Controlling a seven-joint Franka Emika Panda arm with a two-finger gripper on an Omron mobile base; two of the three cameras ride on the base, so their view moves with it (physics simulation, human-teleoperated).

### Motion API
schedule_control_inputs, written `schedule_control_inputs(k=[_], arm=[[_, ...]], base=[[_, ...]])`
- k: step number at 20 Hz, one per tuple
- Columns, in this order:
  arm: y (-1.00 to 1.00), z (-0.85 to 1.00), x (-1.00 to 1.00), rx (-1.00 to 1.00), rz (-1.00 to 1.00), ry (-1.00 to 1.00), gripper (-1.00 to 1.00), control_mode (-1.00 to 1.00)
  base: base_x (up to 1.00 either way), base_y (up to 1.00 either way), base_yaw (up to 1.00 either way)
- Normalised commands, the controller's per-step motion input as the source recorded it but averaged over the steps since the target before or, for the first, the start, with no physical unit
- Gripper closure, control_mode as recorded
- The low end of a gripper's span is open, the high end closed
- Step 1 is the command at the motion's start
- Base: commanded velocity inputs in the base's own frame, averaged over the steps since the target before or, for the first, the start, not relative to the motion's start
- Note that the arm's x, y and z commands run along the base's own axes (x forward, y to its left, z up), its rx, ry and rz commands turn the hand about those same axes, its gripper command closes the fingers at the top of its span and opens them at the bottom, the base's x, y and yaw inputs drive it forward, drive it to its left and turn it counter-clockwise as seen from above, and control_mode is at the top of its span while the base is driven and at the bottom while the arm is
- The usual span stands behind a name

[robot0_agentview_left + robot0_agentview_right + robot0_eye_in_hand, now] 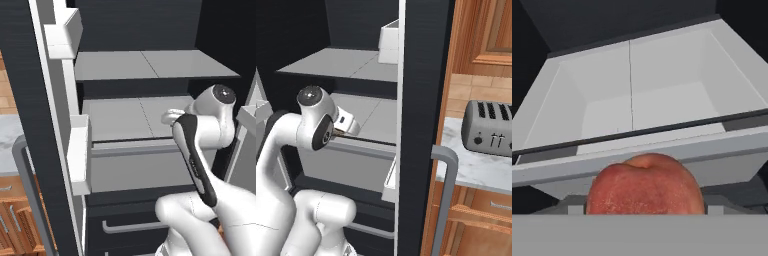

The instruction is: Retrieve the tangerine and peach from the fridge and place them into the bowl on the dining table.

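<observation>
Hand view puts the peach (645, 185) right at the bottom of the picture, large and close, red-blushed with a small bump on top, sitting where the fingers would rise; the fingertips themselves show on either side of it, so the hold reads as fingers clamped on the peach across its width, set fairly wide rather than together. Beyond the fruit lies the fridge (150, 30) interior: a light grey open drawer (662, 100) with bare white walls, nothing else lying in it. In the left base view the arm's wrist hangs in front of that drawer's front edge, between the open doors, with the white door bins (80, 150) to the side; the right base view shows the same wrist just before the drawer lip, and a toaster (491, 132) on the wall counter past the door. My reading is that the step in hand is carrying the peach out of the fridge, so the task is only partly along. The next move calls for drawing the hand back clear of the drawer lip and door edges without loosening the hold, then driving round to the dining table and its bowl
</observation>
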Motion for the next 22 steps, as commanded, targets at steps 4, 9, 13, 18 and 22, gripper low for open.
schedule_control_inputs(k=[4, 9, 13, 18, 22], arm=[[0.00, -0.01, -1.00, 0.00, 0.16, 0.05, 1.00, -1.00], [0.00, 0.00, -1.00, 0.00, 0.15, 0.09, 1.00, -1.00], [0.00, 0.00, -0.50, 0.00, 0.07, 0.05, 1.00, 1.00], [0.00, 0.00, 0.00, 0.00, 0.00, 0.00, 1.00, 1.00], [0.00, 0.00, 0.00, 0.00, 0.00, 0.00, 1.00, 1.00]], base=[[0.00, 0.00, 0.00], [0.00, 0.00, 0.00], [-0.50, 0.00, 0.06], [-1.00, 0.10, 0.10], [-1.00, 0.35, 0.03]])
